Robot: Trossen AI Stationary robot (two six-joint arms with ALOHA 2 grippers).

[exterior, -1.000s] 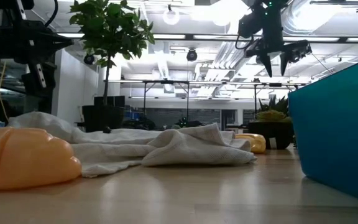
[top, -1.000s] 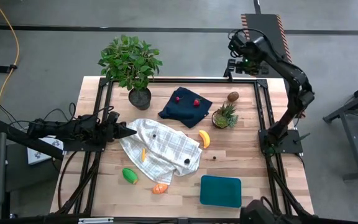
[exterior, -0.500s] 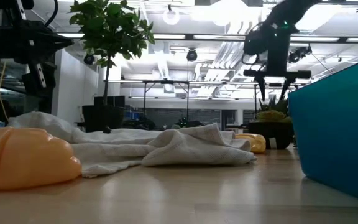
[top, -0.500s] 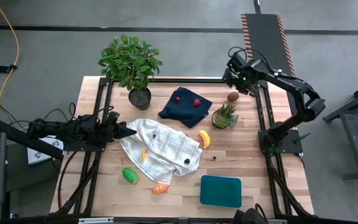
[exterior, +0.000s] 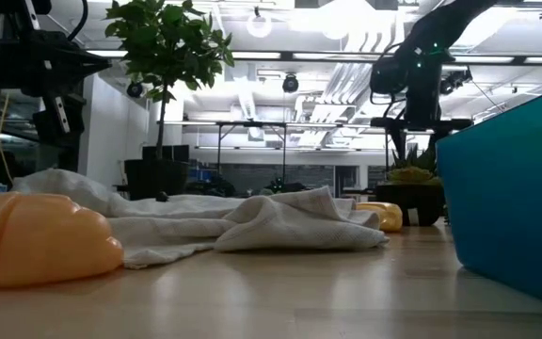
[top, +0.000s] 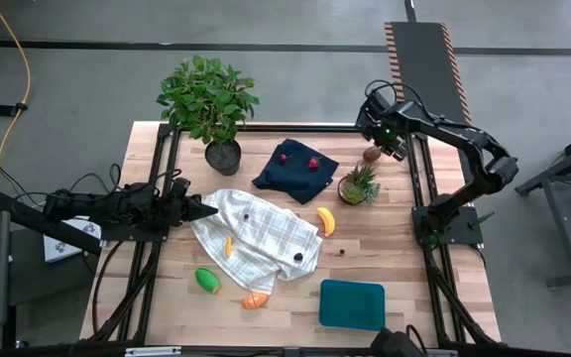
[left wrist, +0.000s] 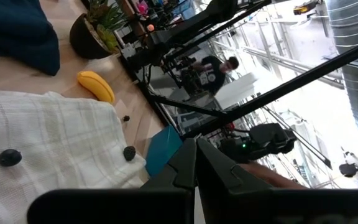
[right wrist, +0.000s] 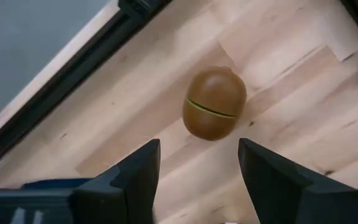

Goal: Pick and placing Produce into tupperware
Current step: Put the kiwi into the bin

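— Anything packed?
— No. The shallow teal rectangular plastic tupperware (top: 352, 303) sits apparently empty at the bench's (top: 395, 238) near edge.
— Right gripper (right wrist: 197, 163)?
— Jaws spread, empty, above the brown round produce piece (right wrist: 214, 103), far corner. Left gripper (top: 209, 208): closed, idle.

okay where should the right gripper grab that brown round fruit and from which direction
Grip the brown round fruit across its widest middle, coming straight down from above. It lies free on bare wood with room on both sides, and the open right gripper already hangs over it, fingers not yet spread wider than the fruit.
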